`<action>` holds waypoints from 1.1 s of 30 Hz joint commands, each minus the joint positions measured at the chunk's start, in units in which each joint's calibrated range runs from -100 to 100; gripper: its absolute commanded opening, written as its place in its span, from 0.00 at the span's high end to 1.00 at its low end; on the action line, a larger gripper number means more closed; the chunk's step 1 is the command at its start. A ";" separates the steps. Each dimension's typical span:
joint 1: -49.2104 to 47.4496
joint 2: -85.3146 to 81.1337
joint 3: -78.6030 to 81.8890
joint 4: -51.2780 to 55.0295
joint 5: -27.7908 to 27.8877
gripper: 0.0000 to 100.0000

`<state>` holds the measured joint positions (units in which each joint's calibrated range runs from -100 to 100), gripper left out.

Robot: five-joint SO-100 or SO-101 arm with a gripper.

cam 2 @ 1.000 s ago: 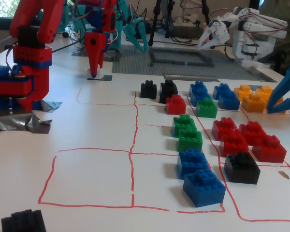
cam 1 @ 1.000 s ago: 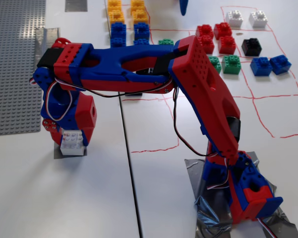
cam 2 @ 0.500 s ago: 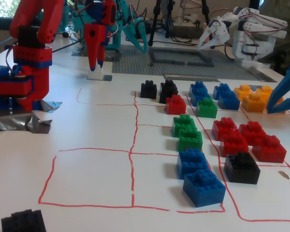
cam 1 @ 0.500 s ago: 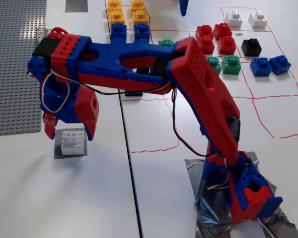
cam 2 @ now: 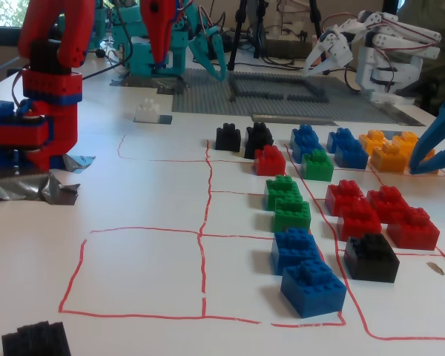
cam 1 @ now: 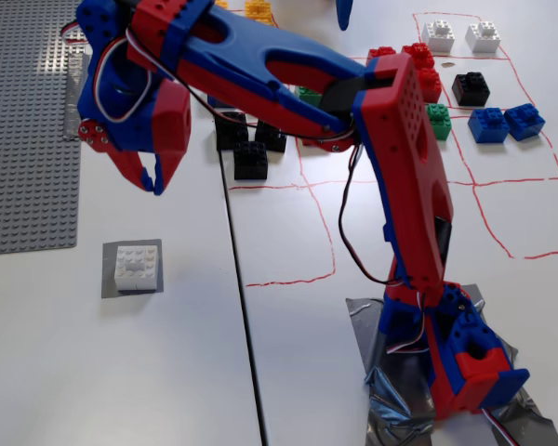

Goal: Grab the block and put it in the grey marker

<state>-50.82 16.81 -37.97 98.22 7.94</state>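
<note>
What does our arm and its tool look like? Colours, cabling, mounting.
3D-printed red and blue arm with alternating link shells; one red link is perforated. The tool has one red finger and one blue. Thin red, white and black wires run exposed along it. Base sits on crinkled grey duct tape.

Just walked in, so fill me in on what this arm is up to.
The red and blue arm is working with a white block, which already sits on the grey marker on the table. In a fixed view the end effector hangs above and apart from the block, empty, its fingers a little apart. Other coloured bricks, like the blue ones, lie untouched in the red-lined grid. The placing looks done.
</note>
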 commanded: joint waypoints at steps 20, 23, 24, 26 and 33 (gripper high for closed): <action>25.50 -24.07 6.81 1.21 -4.54 1.00; 30.71 -25.72 9.17 1.13 -3.96 1.00; 32.47 -26.14 9.63 1.13 -3.81 1.00; 35.81 -27.13 10.08 1.13 -3.66 1.00; 45.62 -29.02 12.81 1.05 -4.88 1.00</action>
<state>-6.99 -7.47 -24.07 98.71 3.54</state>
